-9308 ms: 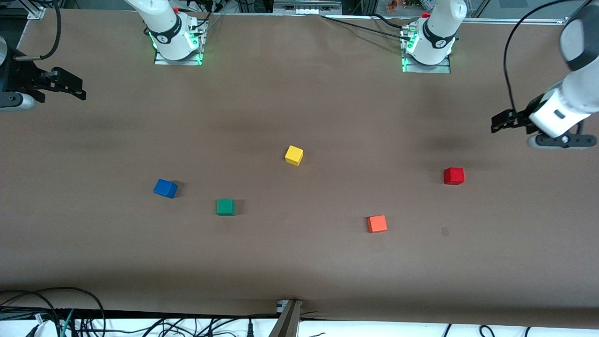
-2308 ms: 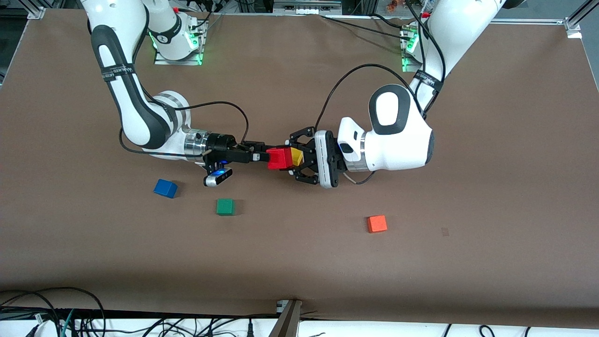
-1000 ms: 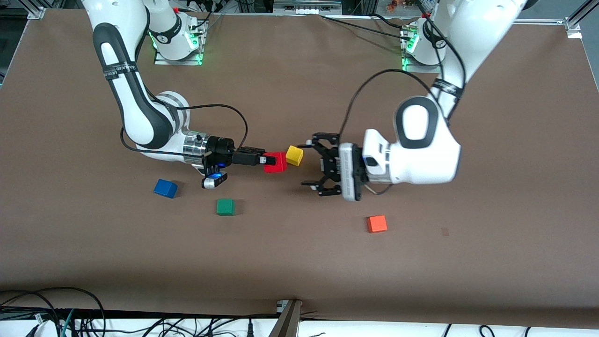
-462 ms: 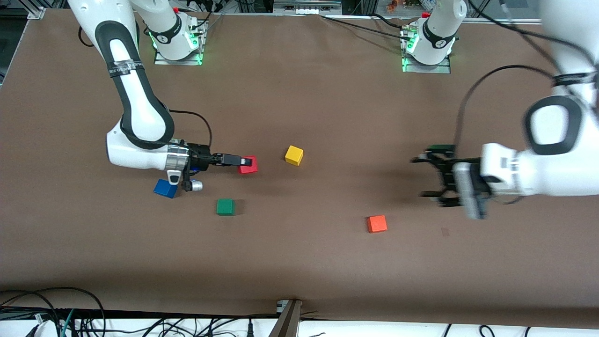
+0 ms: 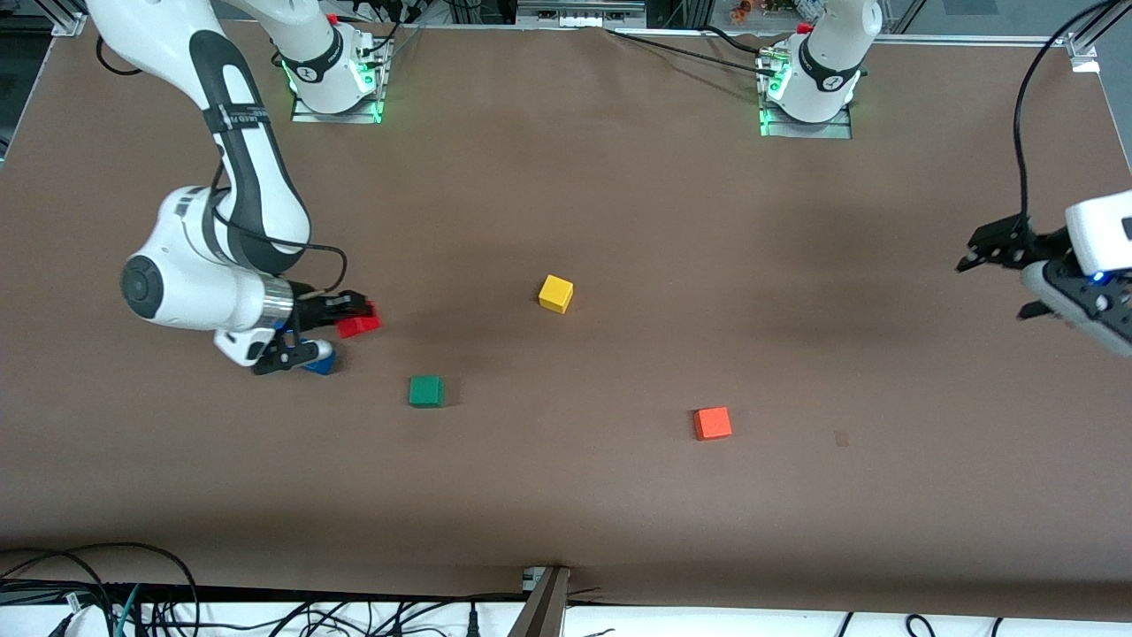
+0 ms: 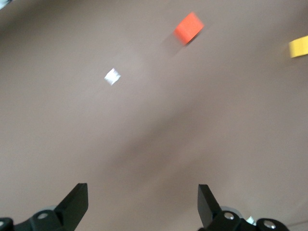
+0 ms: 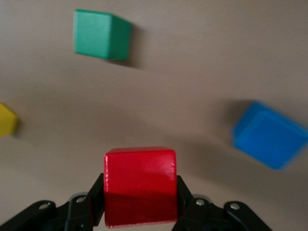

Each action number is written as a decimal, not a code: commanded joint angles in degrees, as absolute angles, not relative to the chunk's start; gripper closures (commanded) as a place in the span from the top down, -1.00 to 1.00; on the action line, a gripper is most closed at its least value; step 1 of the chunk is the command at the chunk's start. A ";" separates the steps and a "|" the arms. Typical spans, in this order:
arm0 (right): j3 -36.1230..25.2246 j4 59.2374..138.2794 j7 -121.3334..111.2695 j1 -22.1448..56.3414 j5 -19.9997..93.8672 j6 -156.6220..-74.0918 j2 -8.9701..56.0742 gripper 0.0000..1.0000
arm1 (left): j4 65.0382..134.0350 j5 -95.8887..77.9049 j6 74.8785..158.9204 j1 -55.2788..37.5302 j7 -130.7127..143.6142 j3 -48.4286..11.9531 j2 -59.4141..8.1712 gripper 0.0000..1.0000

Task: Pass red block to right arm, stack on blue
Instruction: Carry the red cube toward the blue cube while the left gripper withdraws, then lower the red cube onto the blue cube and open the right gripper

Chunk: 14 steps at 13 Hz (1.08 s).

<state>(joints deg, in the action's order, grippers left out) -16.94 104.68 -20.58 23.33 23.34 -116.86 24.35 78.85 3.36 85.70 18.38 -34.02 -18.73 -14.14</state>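
With the handover done and the left gripper (image 5: 995, 281) pulled back, spread and empty, to its end of the table, we carry the red block (image 7: 140, 185) pinched in our right gripper (image 5: 358, 316), the blue cube (image 7: 269, 140) now just beside it.

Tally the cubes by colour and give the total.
Red cube: 1, held in the right pincer
Blue cube: 1
Green cube: 1
Yellow cube: 1
Orange cube: 1
Total: 5
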 commanded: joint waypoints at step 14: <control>-19.78 120.15 -39.98 24.26 12.66 -149.24 20.83 -0.93 | 79.53 14.60 78.31 7.52 -1.18 -9.10 -10.47 1.00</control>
<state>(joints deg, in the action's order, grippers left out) -19.87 118.83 -38.69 24.02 13.49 -147.62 21.31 78.84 13.59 79.85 14.54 -8.43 -15.56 -13.00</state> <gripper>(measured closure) 0.419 0.000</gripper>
